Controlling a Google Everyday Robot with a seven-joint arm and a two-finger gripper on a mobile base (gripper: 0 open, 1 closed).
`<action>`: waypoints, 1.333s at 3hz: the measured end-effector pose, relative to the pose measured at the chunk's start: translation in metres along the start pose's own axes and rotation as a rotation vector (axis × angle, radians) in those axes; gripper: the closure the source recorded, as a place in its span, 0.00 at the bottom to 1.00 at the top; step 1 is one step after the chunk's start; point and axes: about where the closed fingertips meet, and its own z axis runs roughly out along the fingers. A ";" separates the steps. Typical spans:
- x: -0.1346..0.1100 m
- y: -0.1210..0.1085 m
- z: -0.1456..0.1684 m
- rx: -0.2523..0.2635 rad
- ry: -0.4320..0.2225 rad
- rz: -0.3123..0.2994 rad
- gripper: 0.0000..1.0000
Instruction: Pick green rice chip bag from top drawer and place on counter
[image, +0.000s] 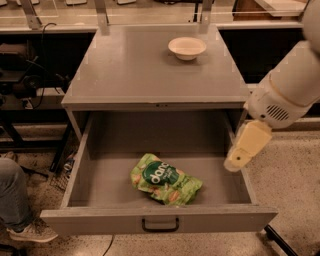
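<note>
The green rice chip bag (165, 179) lies flat on the floor of the open top drawer (159, 218), about midway across and near the front panel. The drawer is pulled fully out, with its dark pull handle (160, 224) at the front. The counter (140, 70) is the grey cabinet top above it. My gripper (236, 161) hangs from the white arm (290, 92) at the right. It sits over the drawer's right wall, above and to the right of the bag, not touching it.
A cream bowl (187, 48) stands on the counter at the back right. A person's leg and shoe (20, 220) are at the lower left of the drawer. Dark tables and cables stand to the left. A speckled floor lies to the right.
</note>
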 end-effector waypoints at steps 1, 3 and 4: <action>-0.013 0.019 0.061 -0.089 -0.067 0.174 0.00; -0.017 0.019 0.070 -0.086 -0.084 0.220 0.00; -0.027 0.024 0.092 -0.104 -0.111 0.254 0.00</action>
